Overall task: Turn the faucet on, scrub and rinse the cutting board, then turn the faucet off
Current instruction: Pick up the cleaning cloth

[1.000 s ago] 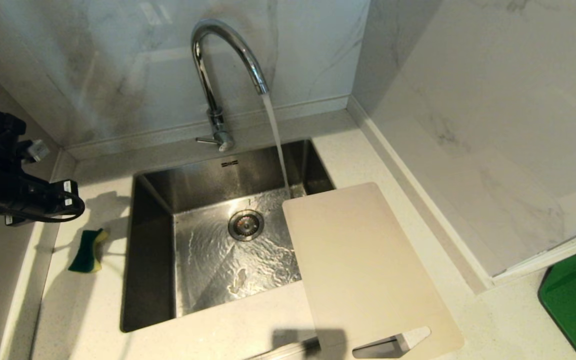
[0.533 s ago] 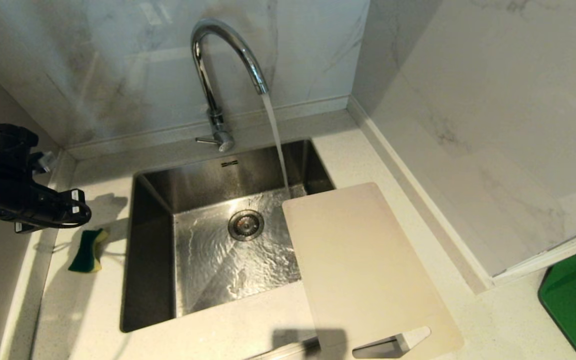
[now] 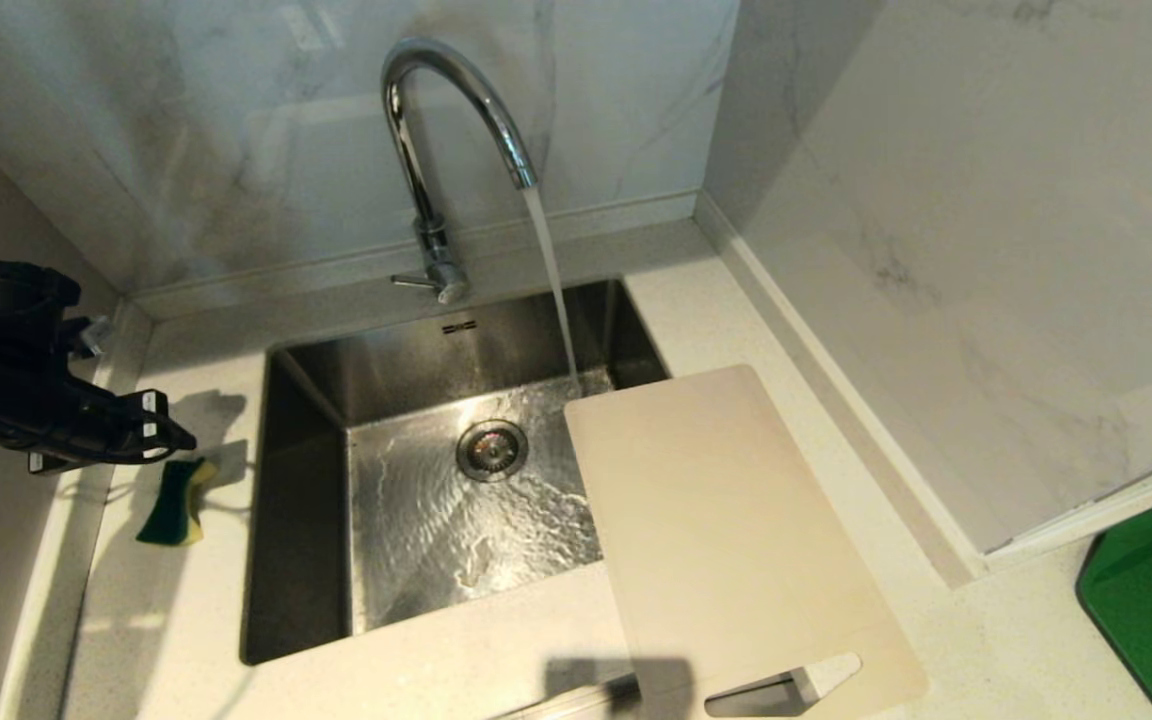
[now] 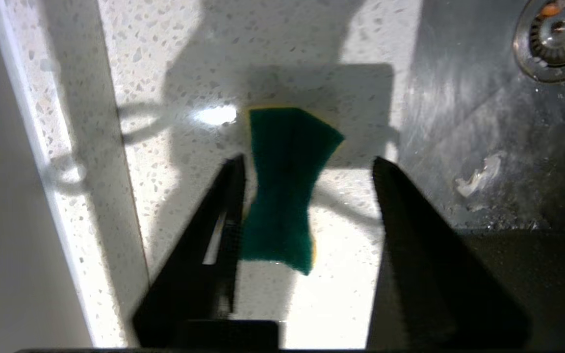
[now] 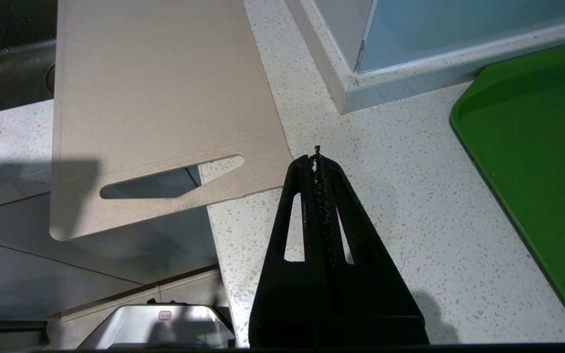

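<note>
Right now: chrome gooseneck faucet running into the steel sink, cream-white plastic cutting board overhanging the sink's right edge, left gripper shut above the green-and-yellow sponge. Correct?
One error: the left gripper is open, not shut. The left wrist view shows its fingers spread, the green-and-yellow sponge lying on the counter between them. The rest holds: the chrome gooseneck faucet runs into the steel sink, and the cream-white plastic cutting board overhangs its right edge.

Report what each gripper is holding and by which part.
Nothing is held. The left gripper is open above the sponge; the right gripper is shut, empty.
</note>
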Motion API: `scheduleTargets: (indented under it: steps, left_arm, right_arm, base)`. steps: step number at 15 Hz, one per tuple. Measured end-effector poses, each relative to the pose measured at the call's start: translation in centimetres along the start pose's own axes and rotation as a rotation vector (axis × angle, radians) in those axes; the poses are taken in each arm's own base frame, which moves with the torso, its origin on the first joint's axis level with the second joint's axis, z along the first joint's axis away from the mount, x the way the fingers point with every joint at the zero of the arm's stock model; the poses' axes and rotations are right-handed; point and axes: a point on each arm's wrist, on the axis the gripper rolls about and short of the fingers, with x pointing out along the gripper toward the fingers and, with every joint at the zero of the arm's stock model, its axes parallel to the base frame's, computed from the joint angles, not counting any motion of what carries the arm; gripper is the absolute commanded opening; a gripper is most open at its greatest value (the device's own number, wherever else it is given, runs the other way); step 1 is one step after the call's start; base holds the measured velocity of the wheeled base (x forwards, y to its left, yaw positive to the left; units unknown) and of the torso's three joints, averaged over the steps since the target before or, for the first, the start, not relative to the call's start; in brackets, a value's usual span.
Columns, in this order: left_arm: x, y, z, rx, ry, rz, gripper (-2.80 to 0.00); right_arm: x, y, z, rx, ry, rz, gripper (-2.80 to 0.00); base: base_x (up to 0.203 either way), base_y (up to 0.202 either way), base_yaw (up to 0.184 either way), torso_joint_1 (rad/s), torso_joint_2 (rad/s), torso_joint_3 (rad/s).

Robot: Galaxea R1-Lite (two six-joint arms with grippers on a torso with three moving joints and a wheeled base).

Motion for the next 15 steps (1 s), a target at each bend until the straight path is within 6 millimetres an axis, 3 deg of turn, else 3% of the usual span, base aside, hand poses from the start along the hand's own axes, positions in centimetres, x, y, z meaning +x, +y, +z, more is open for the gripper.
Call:
scheduleTargets:
  steps: [6,15]
  left_arm:
    - [2.2,2.0,-0.2,-0.004,0.050,0.029,0.00]
    - [3.4,2.2,-0.6,-0.022,0.095,-0.037,0.00]
  right_arm:
    - [0.0,0.0,0.0,0.000,0.000,0.000,-2.80]
    - [0.0,0.0,0.0,0.000,0.000,0.000,-2.80]
  base:
    - [0.000,0.000,0.000,0.000,0.00,0.000]
    - [0.000,0.000,0.000,0.000,0.00,0.000]
